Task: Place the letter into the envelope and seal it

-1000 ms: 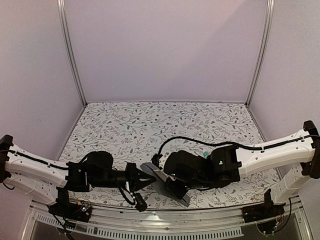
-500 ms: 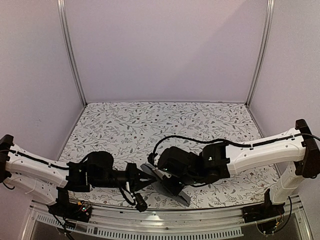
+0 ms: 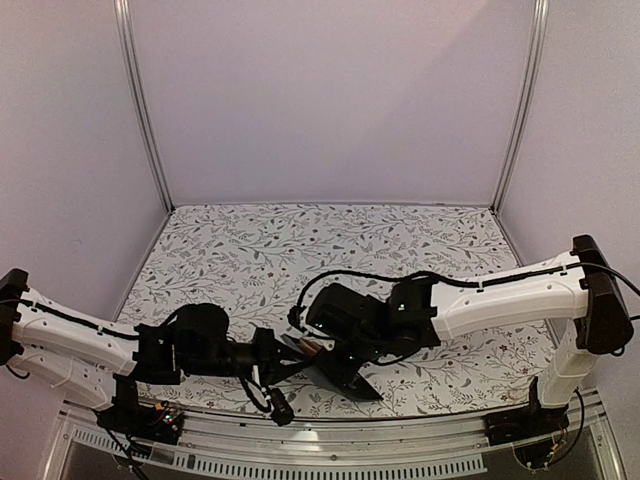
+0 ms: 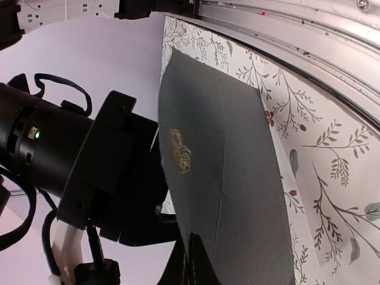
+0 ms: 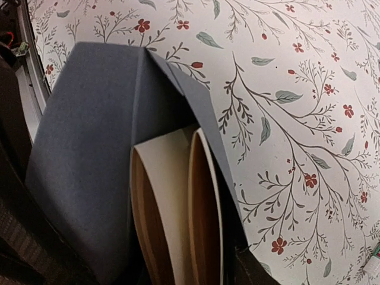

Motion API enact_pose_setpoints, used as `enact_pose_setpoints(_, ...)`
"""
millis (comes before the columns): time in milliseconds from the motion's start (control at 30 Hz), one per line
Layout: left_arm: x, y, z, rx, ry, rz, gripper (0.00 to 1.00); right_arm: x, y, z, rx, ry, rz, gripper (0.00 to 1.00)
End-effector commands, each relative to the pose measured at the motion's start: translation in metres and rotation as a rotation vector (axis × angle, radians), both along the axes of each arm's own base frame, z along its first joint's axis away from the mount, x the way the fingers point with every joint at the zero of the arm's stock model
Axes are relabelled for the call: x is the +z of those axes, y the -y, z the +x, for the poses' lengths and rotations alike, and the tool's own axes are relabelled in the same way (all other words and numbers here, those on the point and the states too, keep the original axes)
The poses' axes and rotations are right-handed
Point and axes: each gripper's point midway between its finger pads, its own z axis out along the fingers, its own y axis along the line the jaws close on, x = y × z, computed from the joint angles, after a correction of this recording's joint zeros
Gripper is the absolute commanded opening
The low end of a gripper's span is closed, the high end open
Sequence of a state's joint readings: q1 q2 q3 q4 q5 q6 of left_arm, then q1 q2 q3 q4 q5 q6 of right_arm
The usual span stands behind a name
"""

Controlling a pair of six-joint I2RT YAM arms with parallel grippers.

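Right arm (image 3: 500, 300) farther left, over envelope (image 3: 345, 378)

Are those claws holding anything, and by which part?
The left gripper pinches the grey envelope at one edge. Whether the right gripper grips the tan letter tucked inside cannot be told.

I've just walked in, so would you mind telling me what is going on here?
The left tool is shut on an edge of the dark grey envelope, holding it over the floral tablecloth near the table's front edge. The right tool is at the envelope's mouth, where the tan letter, curled into folds, sits partly inside. The envelope is not sealed yet.
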State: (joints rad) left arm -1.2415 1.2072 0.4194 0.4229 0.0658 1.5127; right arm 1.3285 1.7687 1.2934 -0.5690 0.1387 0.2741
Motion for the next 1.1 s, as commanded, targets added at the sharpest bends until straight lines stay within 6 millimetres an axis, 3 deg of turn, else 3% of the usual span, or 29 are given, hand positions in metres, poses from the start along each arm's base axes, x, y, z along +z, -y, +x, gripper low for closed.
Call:
enact_pose_setpoints(0,0.000,0.000,0.003,0.011,-0.003,-0.003,0.00,0.021,-0.014,-0.009,0.066,-0.027,0.072,0.45)
enact_pose_setpoints(133,-0.004,-0.001,0.006,0.032,0.016,0.008,0.00,0.053,-0.010,-0.017,0.111,-0.019,0.154,0.62)
enact_pose_setpoints(267,-0.010,-0.002,0.011,0.049,0.041,0.027,0.00,0.076,0.009,-0.023,0.122,0.001,0.229,0.76)
enact_pose_setpoints(367,-0.011,-0.003,0.010,0.047,0.040,0.038,0.00,0.099,0.025,-0.028,0.124,0.017,0.325,0.83)
enact_pose_setpoints(467,-0.013,-0.004,0.006,0.033,0.029,0.041,0.00,0.106,0.041,-0.024,0.091,0.037,0.371,0.86)
enact_pose_setpoints(567,-0.017,-0.004,0.001,0.026,0.016,0.049,0.00,0.096,0.050,-0.016,0.056,0.036,0.365,0.92)
enact_pose_setpoints(700,-0.024,-0.003,-0.004,0.020,0.007,0.055,0.00,0.083,0.048,-0.008,0.040,0.030,0.343,0.99)
enact_pose_setpoints(1067,-0.046,-0.009,-0.011,0.070,-0.004,0.097,0.00,0.042,0.029,0.009,0.059,0.016,0.222,0.99)
